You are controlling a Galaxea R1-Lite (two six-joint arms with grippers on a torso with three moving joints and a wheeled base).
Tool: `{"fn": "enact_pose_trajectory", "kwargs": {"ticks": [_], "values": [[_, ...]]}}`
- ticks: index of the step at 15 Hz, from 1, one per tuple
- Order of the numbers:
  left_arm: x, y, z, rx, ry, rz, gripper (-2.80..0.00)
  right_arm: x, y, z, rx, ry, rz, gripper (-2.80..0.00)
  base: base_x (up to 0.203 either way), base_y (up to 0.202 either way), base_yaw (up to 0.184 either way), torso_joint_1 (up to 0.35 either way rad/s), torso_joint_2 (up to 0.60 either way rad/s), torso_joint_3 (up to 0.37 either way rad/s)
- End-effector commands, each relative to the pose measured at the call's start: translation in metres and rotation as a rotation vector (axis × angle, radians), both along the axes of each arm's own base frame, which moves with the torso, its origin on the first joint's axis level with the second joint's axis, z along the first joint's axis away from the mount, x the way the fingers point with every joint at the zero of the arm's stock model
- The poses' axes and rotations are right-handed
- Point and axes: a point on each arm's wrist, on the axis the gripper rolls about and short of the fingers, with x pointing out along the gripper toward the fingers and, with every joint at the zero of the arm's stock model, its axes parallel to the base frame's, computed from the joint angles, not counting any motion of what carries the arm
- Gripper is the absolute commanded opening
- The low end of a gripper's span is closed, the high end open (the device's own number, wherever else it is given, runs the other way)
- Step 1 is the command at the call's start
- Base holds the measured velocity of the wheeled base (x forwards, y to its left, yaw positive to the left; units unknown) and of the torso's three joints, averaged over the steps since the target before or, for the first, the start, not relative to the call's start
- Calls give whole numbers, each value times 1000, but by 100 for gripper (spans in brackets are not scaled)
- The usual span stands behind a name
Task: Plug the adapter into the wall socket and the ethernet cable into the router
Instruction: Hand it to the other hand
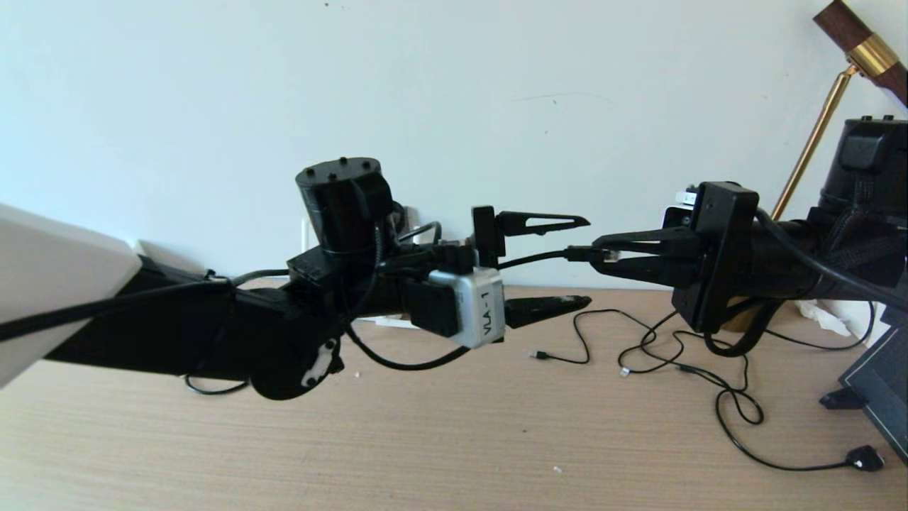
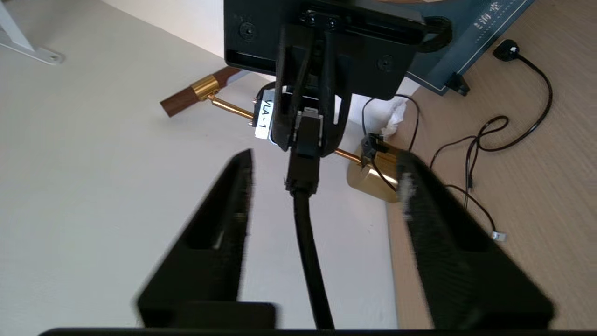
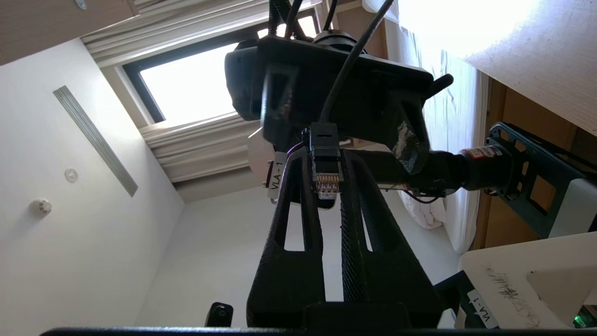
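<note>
Above the wooden table [image 1: 425, 440], my right gripper [image 1: 601, 253] is shut on the ethernet cable's [image 1: 539, 258] black boot. Its clear clip plug [image 3: 326, 182] sits between the shut fingers of the right gripper [image 3: 325, 161], gold contacts showing. The thick black cable [image 2: 305, 224] runs back between the wide-apart fingers of my left gripper [image 1: 587, 261], which stands open and faces the right one. In the left wrist view the left gripper [image 2: 326, 158] touches nothing. The adapter, wall socket and router are hidden or out of view.
Thin black cables [image 1: 674, 355] with small plugs sprawl over the table's right half, one ending in a black plug [image 1: 865, 458]. A brass lamp [image 1: 816, 128] stands at the back right, with a dark framed board [image 1: 879, 397] beside it. The white wall lies close behind both arms.
</note>
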Motion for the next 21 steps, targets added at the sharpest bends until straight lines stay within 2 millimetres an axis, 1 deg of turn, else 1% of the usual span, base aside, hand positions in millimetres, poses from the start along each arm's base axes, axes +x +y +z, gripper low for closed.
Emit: {"fn": "enact_pose_trajectory", "kwargs": {"ticks": [1, 9, 12, 13, 15, 17, 19, 21], "values": [[-1, 1, 0, 0, -8, -4, -280, 0, 0, 0, 3, 3, 5, -280, 0, 0, 0, 0, 0, 0], [-1, 1, -2, 3, -3, -4, -280, 2, 0, -3, -2, 9, 4, -280, 0, 0, 0, 0, 0, 0], [-1, 1, -3, 7, 1, -2, -280, 1, 0, -4, -10, -32, 5, -280, 0, 0, 0, 0, 0, 0], [-1, 1, -3, 6, 1, -1, -280, 0, 0, -6, -15, -42, 5, 0, 0, 0, 0, 0, 0, 0], [0, 5, -2, 6, 9, 8, -280, 0, -2, -7, -17, -45, -1, 0, 0, 0, 0, 0, 0, 0], [-5, 14, -10, 25, 90, 18, -280, -5, -6, -5, -14, -63, -19, 0, 0, 0, 0, 0, 0, 0], [-7, 32, -4, 3, 185, 71, -280, -15, -13, 1, 0, -119, -76, 0, 0, 0, 0, 0, 0, 0], [-6, 54, 9, -62, 288, 154, -280, -35, -23, 12, 15, -192, -128, 0, 0, 0, 0, 0, 0, 0]]}}
